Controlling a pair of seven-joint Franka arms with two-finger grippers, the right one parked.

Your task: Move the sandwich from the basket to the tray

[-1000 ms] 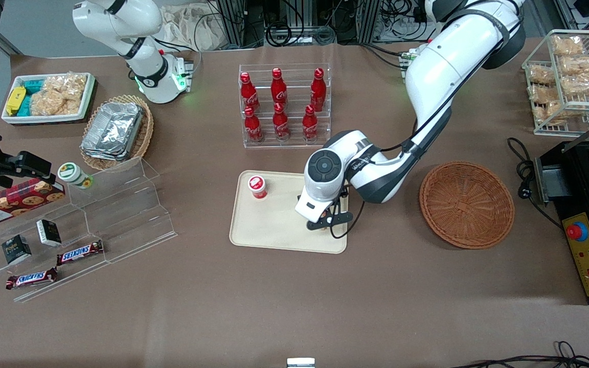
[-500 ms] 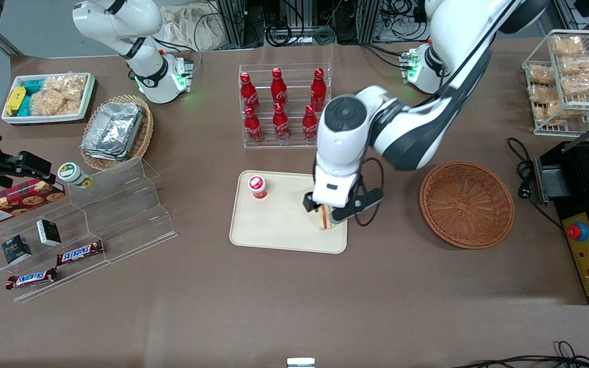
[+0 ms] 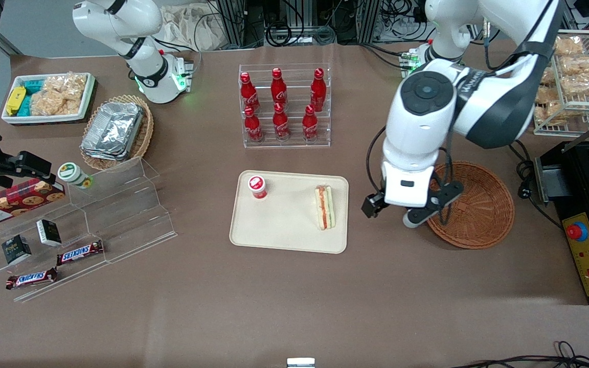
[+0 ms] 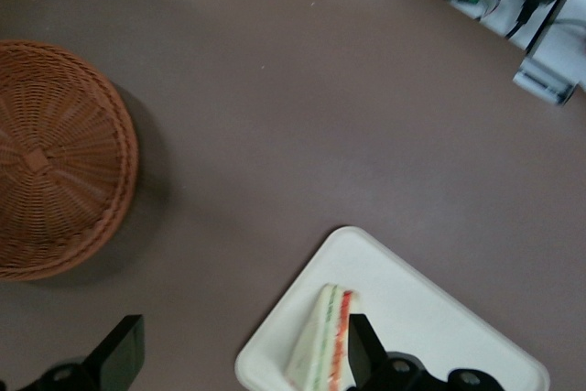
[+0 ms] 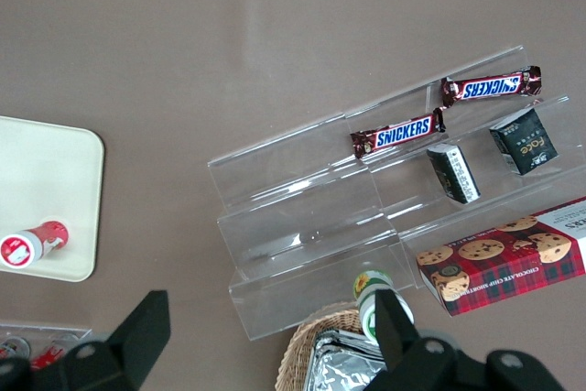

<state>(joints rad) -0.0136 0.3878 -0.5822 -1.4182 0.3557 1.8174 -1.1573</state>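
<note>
The sandwich (image 3: pixel 325 208) lies on the cream tray (image 3: pixel 284 230), at the tray's end nearest the basket; it also shows in the left wrist view (image 4: pixel 320 341) on the tray (image 4: pixel 439 318). The round reddish-brown basket (image 3: pixel 471 204) holds nothing I can see and also shows in the left wrist view (image 4: pixel 55 157). My gripper (image 3: pixel 391 212) hangs open and empty above the bare table between tray and basket, its wrist overlapping the basket's rim. In the left wrist view (image 4: pixel 240 354) its fingers (image 4: pixel 119 354) stand wide apart.
A small red-capped bottle (image 3: pixel 257 186) stands on the tray's other end. An acrylic rack of red cola bottles (image 3: pixel 283 107) stands farther from the camera than the tray. A black machine (image 3: pixel 588 214) sits at the working arm's end, stepped acrylic shelves (image 3: pixel 115 204) toward the parked arm's.
The gripper has let go of the sandwich on the tray, risen, and moved sideways toward the basket. The sandwich now lies uncovered on the tray.
</note>
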